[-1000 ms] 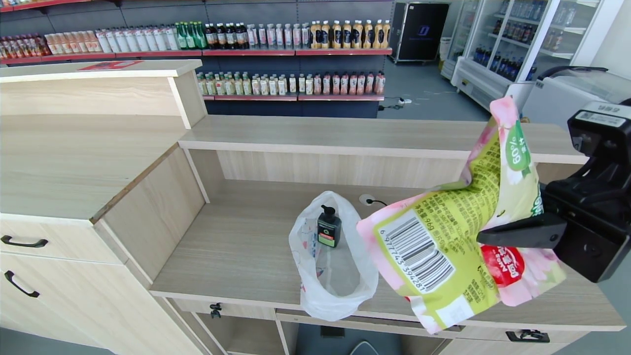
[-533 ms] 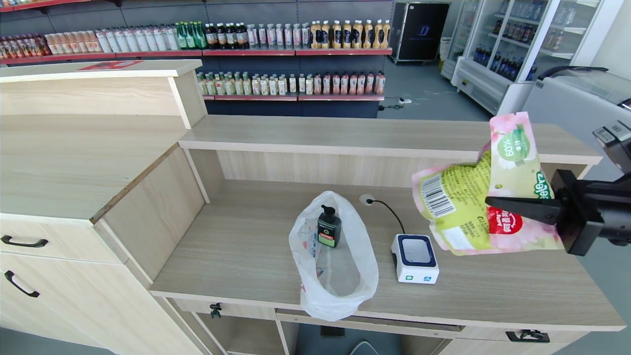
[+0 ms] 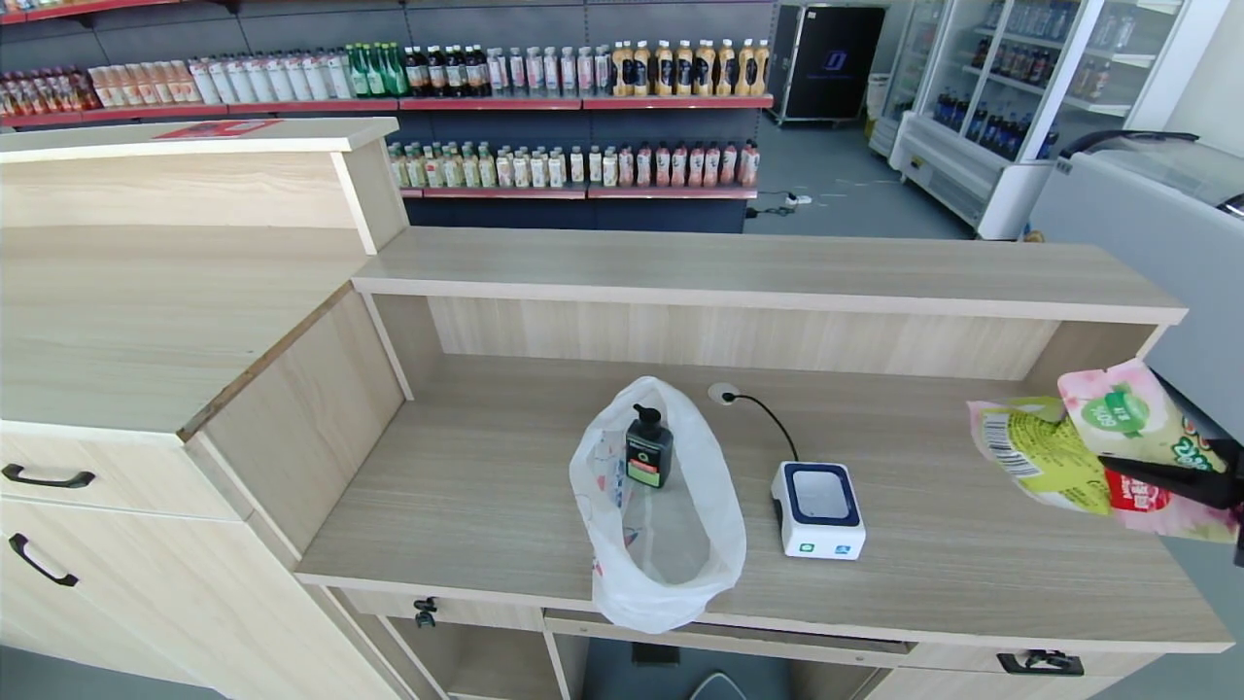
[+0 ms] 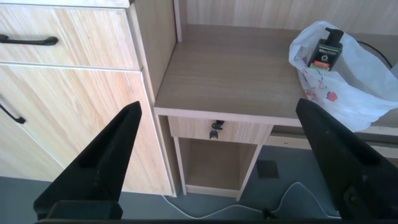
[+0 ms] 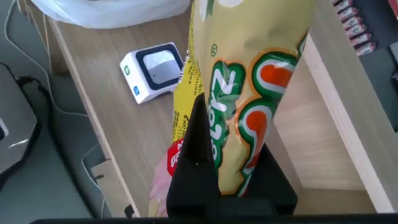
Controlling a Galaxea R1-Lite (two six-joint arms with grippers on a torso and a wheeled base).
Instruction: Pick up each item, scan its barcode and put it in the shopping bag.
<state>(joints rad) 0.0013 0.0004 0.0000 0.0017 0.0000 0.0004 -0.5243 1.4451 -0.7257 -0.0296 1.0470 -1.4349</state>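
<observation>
A pink and green snack pouch [image 3: 1064, 445] hangs over the counter's right end, with my right gripper [image 3: 1191, 483] shut on it. Its barcode faces left. In the right wrist view the pouch [image 5: 249, 106] stands pinched between the dark fingers [image 5: 198, 134], above and right of the scanner [image 5: 154, 70]. The white barcode scanner [image 3: 819, 508] lies on the counter, just right of the white shopping bag [image 3: 680, 544]. A black pump bottle [image 3: 648, 449] stands in the bag. My left gripper [image 4: 217, 155] is open, raised in front of the counter's left end.
The counter [image 3: 466, 506] has a raised back ledge [image 3: 739, 267] and a taller unit with drawers [image 3: 97, 486] to the left. The scanner's cable [image 3: 768, 418] runs to a hole in the counter. Shelves of bottles stand behind.
My right gripper has carried the pouch from close before the head camera down and to the right, out to the counter's right end. The scanner has come into view.
</observation>
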